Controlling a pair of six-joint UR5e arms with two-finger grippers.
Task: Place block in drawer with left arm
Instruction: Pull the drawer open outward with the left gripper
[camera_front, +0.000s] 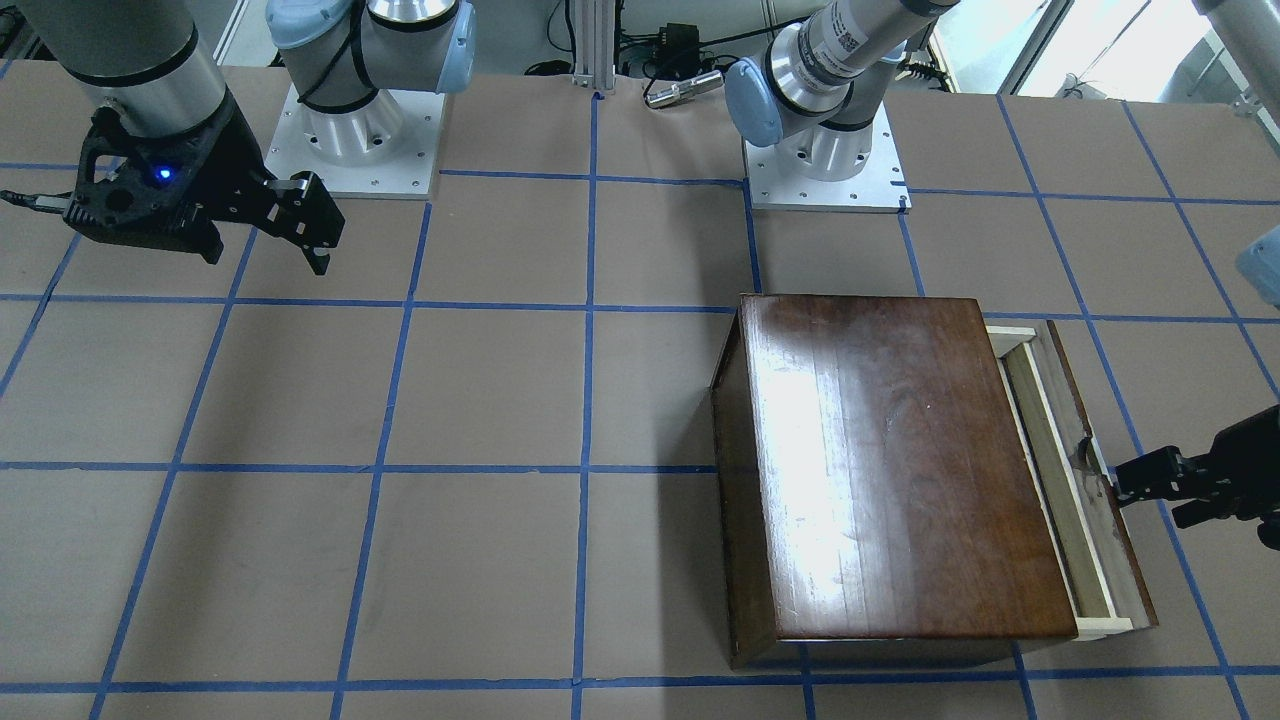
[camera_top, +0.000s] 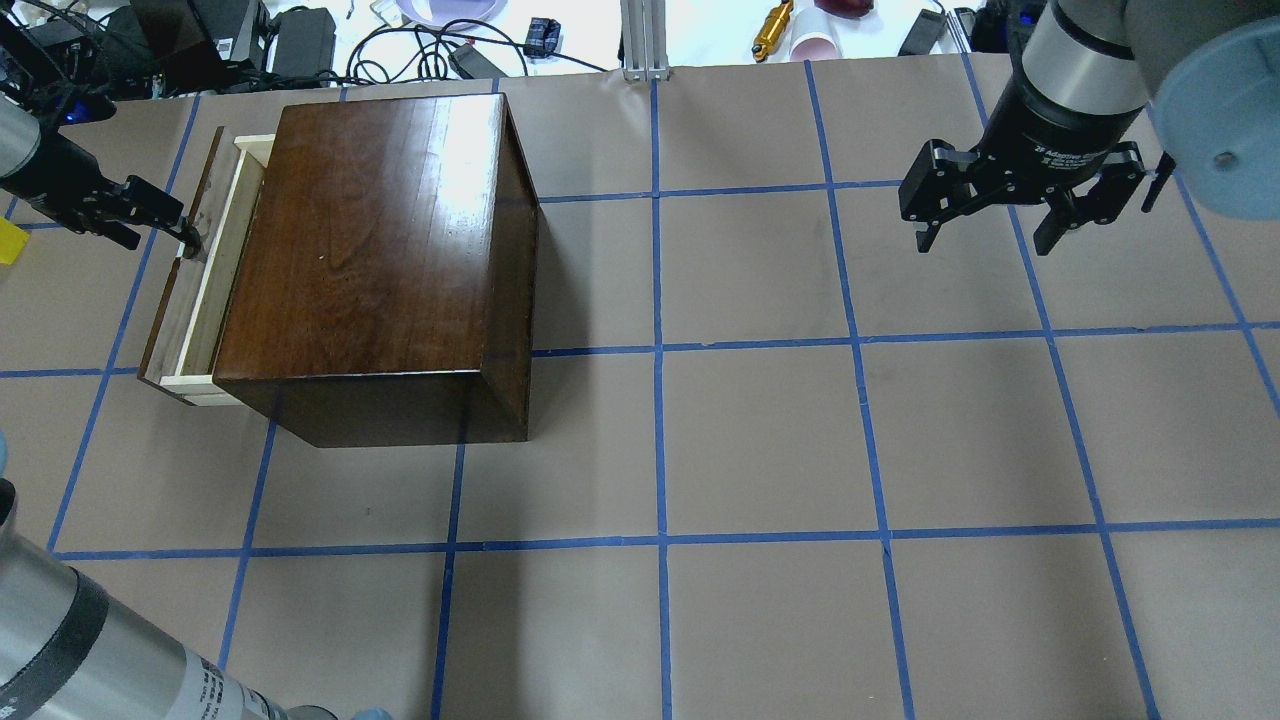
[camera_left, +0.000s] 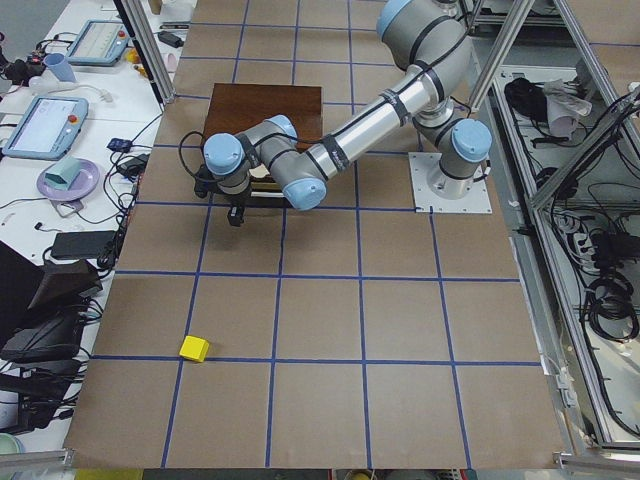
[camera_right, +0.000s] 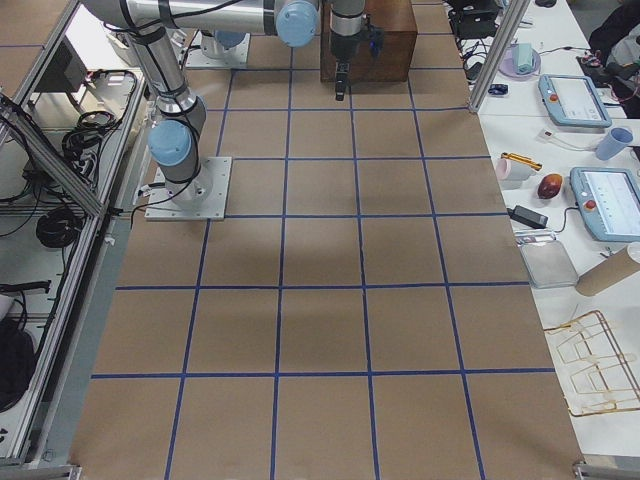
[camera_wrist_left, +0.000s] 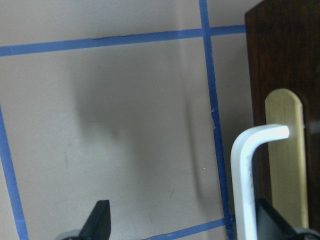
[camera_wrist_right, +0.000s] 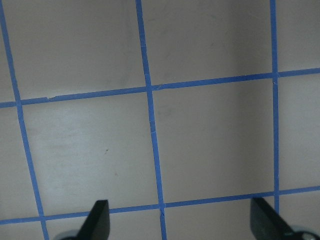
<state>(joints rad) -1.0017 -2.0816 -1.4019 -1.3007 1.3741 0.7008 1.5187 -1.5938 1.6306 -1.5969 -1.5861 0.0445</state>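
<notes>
One drawer (camera_top: 205, 290), slightly out of box (camera_top: 370, 250), long axis along box's left side, front facing away. Left gripper (camera_top: 165, 225) spread at it. Block (camera_left: 194, 348) well apart from box. Right gripper (camera_top: 985, 245) spread.

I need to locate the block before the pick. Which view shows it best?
Exterior left: the block lies whole and unobstructed on the table. Overhead exterior catches only a yellow sliver of it at its left edge. The other views miss it.
</notes>
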